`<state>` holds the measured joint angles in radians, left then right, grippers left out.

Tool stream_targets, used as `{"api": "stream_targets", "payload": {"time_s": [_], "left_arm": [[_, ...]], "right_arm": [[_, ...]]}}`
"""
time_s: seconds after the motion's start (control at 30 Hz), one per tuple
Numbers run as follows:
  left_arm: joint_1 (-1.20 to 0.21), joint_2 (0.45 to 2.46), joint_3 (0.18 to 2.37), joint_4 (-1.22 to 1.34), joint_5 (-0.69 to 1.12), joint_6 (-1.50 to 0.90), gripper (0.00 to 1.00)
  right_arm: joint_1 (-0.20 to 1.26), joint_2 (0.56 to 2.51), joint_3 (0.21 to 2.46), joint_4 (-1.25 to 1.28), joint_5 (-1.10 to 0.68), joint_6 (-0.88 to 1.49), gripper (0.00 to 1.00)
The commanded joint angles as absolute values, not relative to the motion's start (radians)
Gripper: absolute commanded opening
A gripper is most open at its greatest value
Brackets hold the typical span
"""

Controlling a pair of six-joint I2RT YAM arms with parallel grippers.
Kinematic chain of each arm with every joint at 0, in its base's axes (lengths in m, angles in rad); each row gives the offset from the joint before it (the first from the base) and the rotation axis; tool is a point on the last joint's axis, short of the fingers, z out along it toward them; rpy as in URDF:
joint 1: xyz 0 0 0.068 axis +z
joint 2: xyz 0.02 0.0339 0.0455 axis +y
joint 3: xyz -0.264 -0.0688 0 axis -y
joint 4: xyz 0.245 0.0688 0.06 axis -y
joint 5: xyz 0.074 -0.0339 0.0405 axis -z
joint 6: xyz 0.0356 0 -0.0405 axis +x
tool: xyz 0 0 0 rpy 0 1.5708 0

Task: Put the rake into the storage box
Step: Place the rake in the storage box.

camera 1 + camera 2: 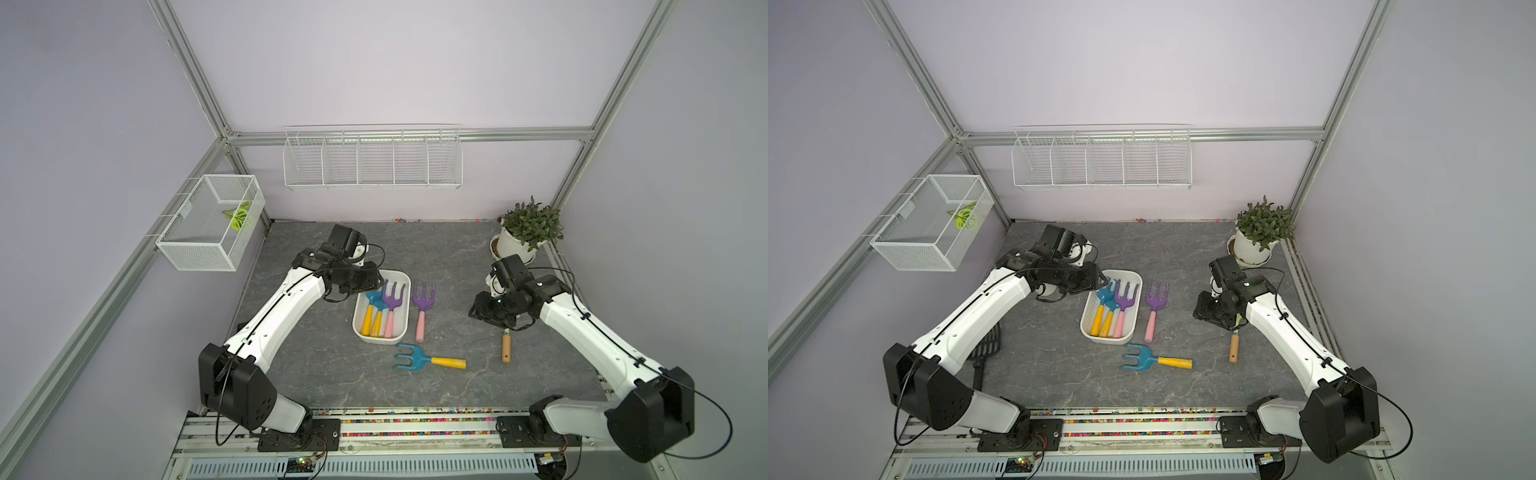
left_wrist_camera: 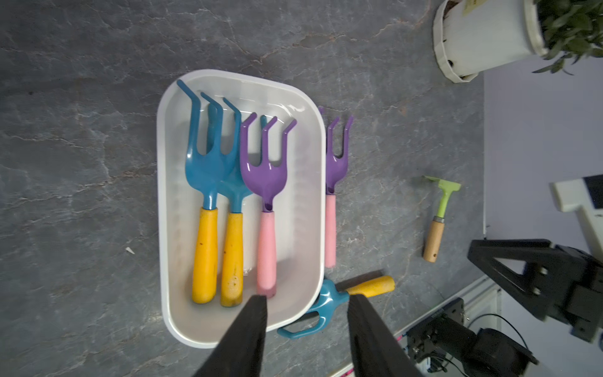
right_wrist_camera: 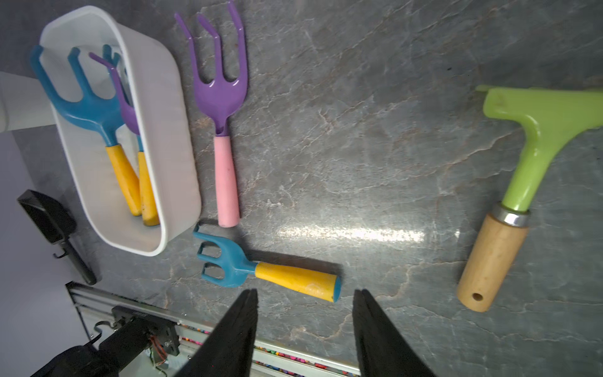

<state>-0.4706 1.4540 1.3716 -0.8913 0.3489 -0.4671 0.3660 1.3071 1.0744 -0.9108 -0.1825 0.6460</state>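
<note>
- The wire-mesh basket (image 1: 210,224) hangs on the left wall, above and well apart from the left edge of the table (image 1: 449,257). A black spatula (image 1: 987,347) lies by that edge, partly under the left arm.
- The left gripper (image 2: 306,302) hovers over the far-left corner of the storage box (image 1: 400,320). Its jaws are partway apart and nothing is between them.
- The storage box is a shallow white tub with rounded corners and smooth walls. It stands mid-table with its long side running front to back.
- Inside it, the boxed blue rakes (image 2: 208,163), two with yellow handles, overlap beside the boxed purple rake (image 2: 266,176). All their tines point toward the back wall. A bare strip of floor shows along the box's right wall.
- The loose purple rake (image 1: 422,309) lies on the table just beside the box's right wall and parallel to it. It has three hooked tines, a glossy purple head and a pink handle.
- The loose blue rake (image 1: 430,360) lies crosswise just in front of the box's near-right corner. Its three-tined head points left, and its yellow handle, capped in blue, points right.
- Bare grey table stretches from the loose purple rake across to the right arm, and from the loose blue rake down to the front rail.
- The right gripper (image 3: 306,295) hovers well above the table, right of the middle. Its jaws stand moderately apart and are empty. A green tool (image 1: 505,349) with a wooden handle lies just beside it.
- The potted plant (image 1: 528,232) fills the far right corner, close behind the right wrist.
</note>
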Motion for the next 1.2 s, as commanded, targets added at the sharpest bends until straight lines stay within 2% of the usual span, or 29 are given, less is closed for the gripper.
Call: {"api": "stream_targets", "payload": {"time_s": [0.0,0.13,0.3,0.67,1.17], "left_arm": [[-0.474,1.402,1.294,-0.795,0.460,-0.566,0.46],[-0.474,1.332,1.139,-0.631,0.561,-0.703,0.46],[-0.473,1.274,0.986,-0.503,0.607,-0.821,0.46],[-0.434,1.160,0.916,-0.629,0.487,-0.842,0.47],[-0.356,1.071,0.899,-0.698,0.469,-0.800,0.48]], "right_arm": [[0.362,1.346,1.081,-0.923,-0.138,0.637,0.53],[0.391,1.399,1.093,-0.894,-0.142,0.641,0.52],[0.483,1.496,1.130,-0.860,-0.129,0.668,0.52],[0.668,1.782,1.357,-0.838,-0.105,0.752,0.52],[0.682,1.993,1.530,-0.853,-0.085,0.787,0.51]]}}
